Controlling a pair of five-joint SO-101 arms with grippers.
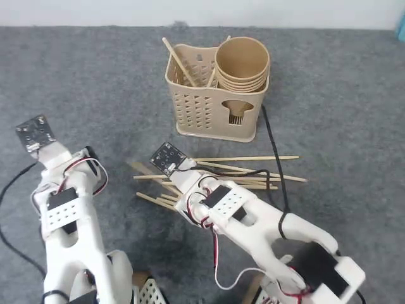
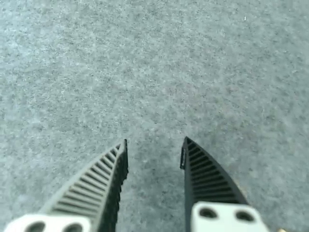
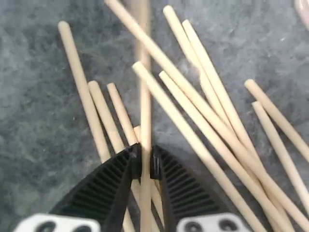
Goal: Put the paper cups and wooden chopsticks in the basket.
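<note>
The right hand [image 3: 145, 162] is closed narrowly on one chopstick [image 3: 144, 92]. The stick runs lengthwise between the jaws, in the pile [image 1: 253, 170] that lies scattered on the surface [image 1: 82, 88] just in front of the basket [image 1: 202, 111]. It seems to be pinching a single stick so that it can be lifted free of the others, which cross it and one another at loose angles. A grab at several would likely slip.

The left hand [image 2: 154, 154] holds nothing, its jaws a modest gap apart over bare grey surface. It sits well off to the basket's left and nearer the arms' bases, probably parked out of the working arm's way.

In the basket's right side sits a nested stack of cups [image 1: 242, 60], one inside another so that they take little room. On its left side two chopsticks [image 1: 177, 60] stand leaning against the wall, tips up. Judging by this, the cups are done, and most of the sticks remain outside.

No label or writing can be read on the basket, cups or sticks.
</note>
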